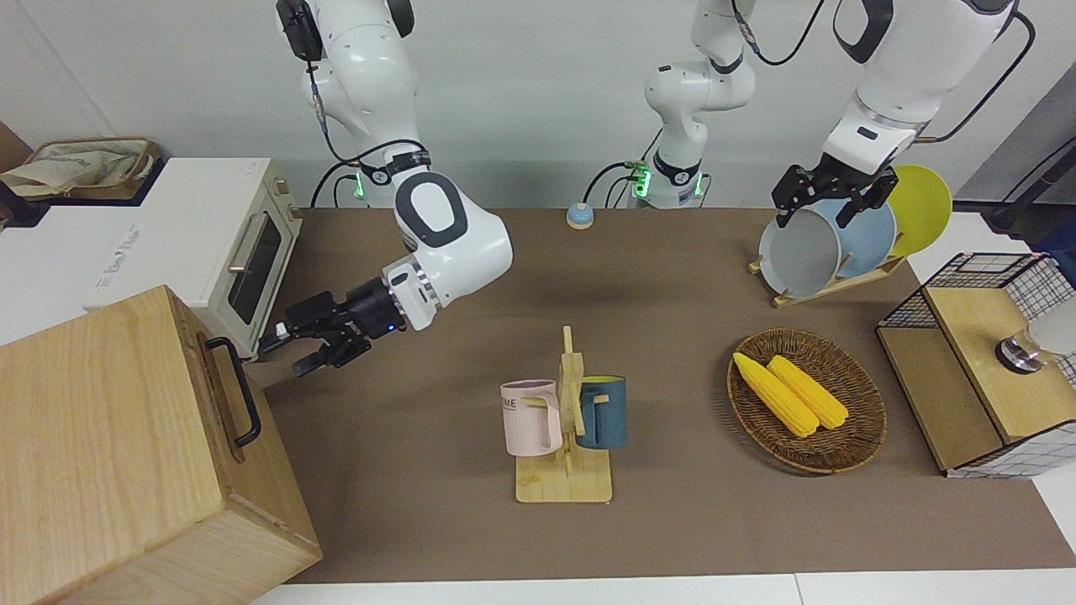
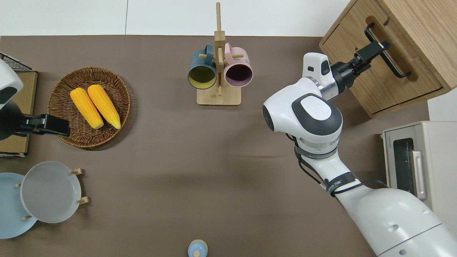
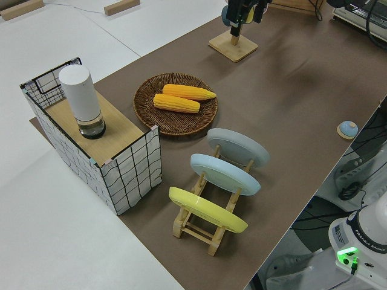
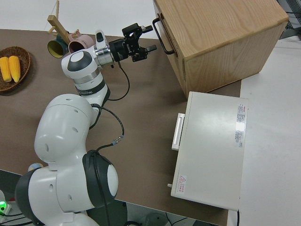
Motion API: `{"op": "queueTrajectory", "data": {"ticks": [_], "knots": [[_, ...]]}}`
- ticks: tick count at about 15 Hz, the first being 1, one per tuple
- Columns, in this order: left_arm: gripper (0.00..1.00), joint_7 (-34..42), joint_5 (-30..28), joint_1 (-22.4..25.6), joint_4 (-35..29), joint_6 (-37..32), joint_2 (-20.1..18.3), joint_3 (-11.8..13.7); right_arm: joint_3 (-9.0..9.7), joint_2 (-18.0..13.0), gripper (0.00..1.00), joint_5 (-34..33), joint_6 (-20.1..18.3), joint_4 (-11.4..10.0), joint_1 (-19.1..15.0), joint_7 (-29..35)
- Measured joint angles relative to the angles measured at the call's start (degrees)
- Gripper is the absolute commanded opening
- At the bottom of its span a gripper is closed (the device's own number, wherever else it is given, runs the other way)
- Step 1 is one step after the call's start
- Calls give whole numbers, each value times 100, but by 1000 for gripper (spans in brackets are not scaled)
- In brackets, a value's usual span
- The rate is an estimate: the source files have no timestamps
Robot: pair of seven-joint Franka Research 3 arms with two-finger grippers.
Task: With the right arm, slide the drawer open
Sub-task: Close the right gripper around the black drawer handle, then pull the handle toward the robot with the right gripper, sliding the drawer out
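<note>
The drawer [image 1: 214,395] is the shut front of a large pale-wood box at the right arm's end of the table, farther from the robots than the toaster oven. Its black bar handle [image 1: 244,395] also shows in the overhead view [image 2: 391,57] and the right side view [image 4: 163,35]. My right gripper [image 1: 284,355] is open and empty, pointing at the drawer front. In the overhead view my right gripper [image 2: 378,48] overlaps the handle bar. I cannot tell whether it touches the handle. My left gripper [image 1: 820,206] is parked and open.
A white toaster oven [image 1: 244,252] stands beside the box, nearer to the robots. A wooden mug rack [image 1: 565,420] with two mugs stands mid-table. A basket of corn [image 1: 805,399], a plate rack [image 1: 832,244] and a wire-mesh cabinet [image 1: 983,361] stand toward the left arm's end.
</note>
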Motion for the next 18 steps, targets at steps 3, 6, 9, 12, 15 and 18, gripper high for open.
{"op": "queueTrajectory", "data": {"ticks": [3,6,9,12,15,18], "knots": [[993,0,0,0,0,0,0,0,1,19,562,-80,1,0,-58,1],[993,0,0,0,0,0,0,0,0,20,135,-102,1,1,-118,1],[993,0,0,0,0,0,0,0,0,19,0,-104,1,4,-141,1],[993,0,0,0,0,0,0,0,7,43,0,-104,0,-6,-142,60],[993,0,0,0,0,0,0,0,8,43,0,-104,0,-5,-143,107],[993,0,0,0,0,0,0,0,15,43,0,-103,-1,-5,-140,129]]}}
